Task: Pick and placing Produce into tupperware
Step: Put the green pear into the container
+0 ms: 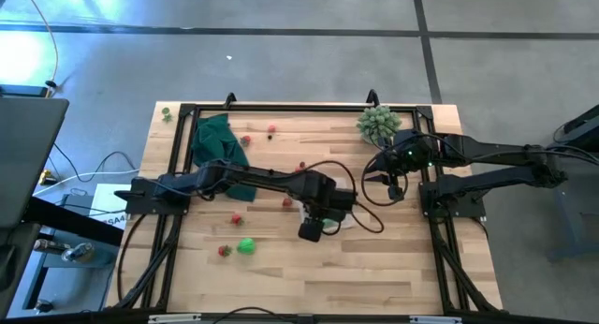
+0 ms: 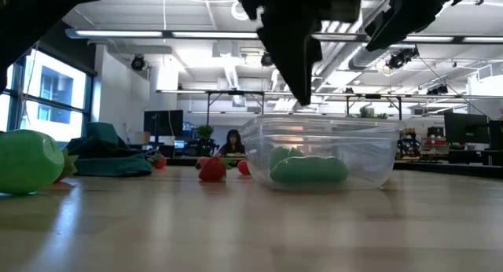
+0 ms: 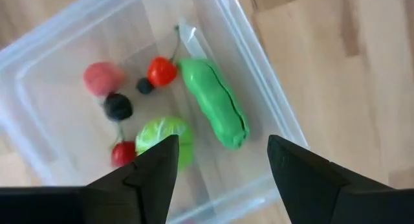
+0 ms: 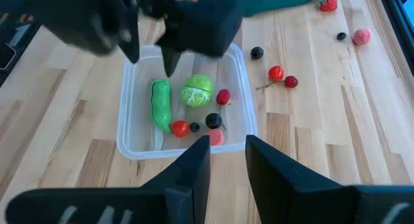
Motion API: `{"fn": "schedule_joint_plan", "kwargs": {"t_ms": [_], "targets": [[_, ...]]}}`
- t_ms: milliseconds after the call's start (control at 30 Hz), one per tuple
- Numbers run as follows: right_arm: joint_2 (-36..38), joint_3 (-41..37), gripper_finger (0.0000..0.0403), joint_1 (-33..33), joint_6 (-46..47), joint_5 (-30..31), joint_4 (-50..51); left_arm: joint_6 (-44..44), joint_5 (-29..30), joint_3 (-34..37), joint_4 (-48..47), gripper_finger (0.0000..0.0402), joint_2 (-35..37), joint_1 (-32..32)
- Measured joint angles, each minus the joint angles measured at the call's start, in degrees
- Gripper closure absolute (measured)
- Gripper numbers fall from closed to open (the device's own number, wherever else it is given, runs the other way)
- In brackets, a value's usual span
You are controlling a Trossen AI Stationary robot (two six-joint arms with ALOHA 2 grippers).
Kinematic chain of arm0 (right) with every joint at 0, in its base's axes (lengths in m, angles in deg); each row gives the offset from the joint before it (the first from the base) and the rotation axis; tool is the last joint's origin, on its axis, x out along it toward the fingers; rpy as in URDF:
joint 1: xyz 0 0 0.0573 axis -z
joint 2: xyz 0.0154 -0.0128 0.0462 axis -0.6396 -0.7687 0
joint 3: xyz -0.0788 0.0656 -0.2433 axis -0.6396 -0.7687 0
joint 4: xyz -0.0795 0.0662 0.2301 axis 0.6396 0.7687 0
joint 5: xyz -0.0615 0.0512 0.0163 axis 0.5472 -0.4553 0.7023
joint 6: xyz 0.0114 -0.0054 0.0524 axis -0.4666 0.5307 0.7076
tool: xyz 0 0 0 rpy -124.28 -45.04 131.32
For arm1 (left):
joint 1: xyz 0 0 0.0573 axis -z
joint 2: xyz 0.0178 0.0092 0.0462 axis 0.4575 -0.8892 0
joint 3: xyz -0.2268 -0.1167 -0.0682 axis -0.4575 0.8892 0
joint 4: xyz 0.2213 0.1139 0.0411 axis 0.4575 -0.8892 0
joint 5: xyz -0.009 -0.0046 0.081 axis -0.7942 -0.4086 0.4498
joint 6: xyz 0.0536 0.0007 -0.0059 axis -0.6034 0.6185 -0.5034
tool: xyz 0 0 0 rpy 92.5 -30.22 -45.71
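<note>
**Left gripper open above the tupperware**

I have the left gripper [image 3: 220, 162] hanging directly over the tupperware [image 4: 132, 136], near the middle of the table. Its fingers [image 3: 145, 175] stand wide apart and hold nothing; through the gap I look straight down onto the container's contents.

Inside I count seven pieces: one green pea pod [image 3: 213, 101], one round pale green cabbage-like piece [image 3: 165, 136], two red cherries [image 3: 161, 70], one pink berry [image 3: 102, 78] and two dark berries [image 3: 118, 107]. All lie on the container floor, the pod a little apart from the cabbage piece, just under the gripper's gap.

My right gripper [image 4: 228, 156] waits beside the tupperware on the right side of the table, fingers a narrow gap apart, empty.

Loose produce on the table: from the right wrist I count a cherry pair [image 4: 283, 77], two dark berries, one pink berry [image 4: 361, 35] and a strawberry [image 4: 328, 2] by the green cloth [image 1: 217, 141]. From above I also see one bright green piece [image 1: 246, 245] and a red piece next to it near the front edge
</note>
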Motion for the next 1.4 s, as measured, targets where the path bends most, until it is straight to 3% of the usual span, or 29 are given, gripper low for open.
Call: {"fn": "schedule_joint_plan", "kwargs": {"t_ms": [400, 600, 767, 933, 1133, 1400], "targets": [[-0.01, 0.00, 0.0313, 0.01, 0.01, -0.01, 0.02, 4.01, 6.67, -0.03, -6.36, 0.0195, 14.18, 1.76], [0.01, 0.02, 0.0313, 0.01, -0.01, -0.01, 0.02, 9.32, 15.70, 0.38, -13.61, 0.0202, 18.23, 7.94], [-0.02, 0.02, 0.0313, -0.01, 0.00, 0.00, 0.09, 16.70, 16.52, 4.70, -12.94, 0.0204, 21.22, 13.50], [0.01, 0.02, 0.0313, -0.01, 0.01, -0.01, 0.02, 26.65, 16.33, 14.89, -13.13, 0.0204, 25.60, 16.86], [-0.01, 0.02, 0.0313, -0.01, 0.00, -0.01, 0.04, 38.79, 13.28, 33.84, -10.16, 0.0204, 33.71, 20.26], [-0.01, 0.02, 0.0313, 0.00, 0.00, -0.01, 0.02, 43.92, 10.06, 61.50, 17.90, 0.0220, 49.50, 23.04]]}}
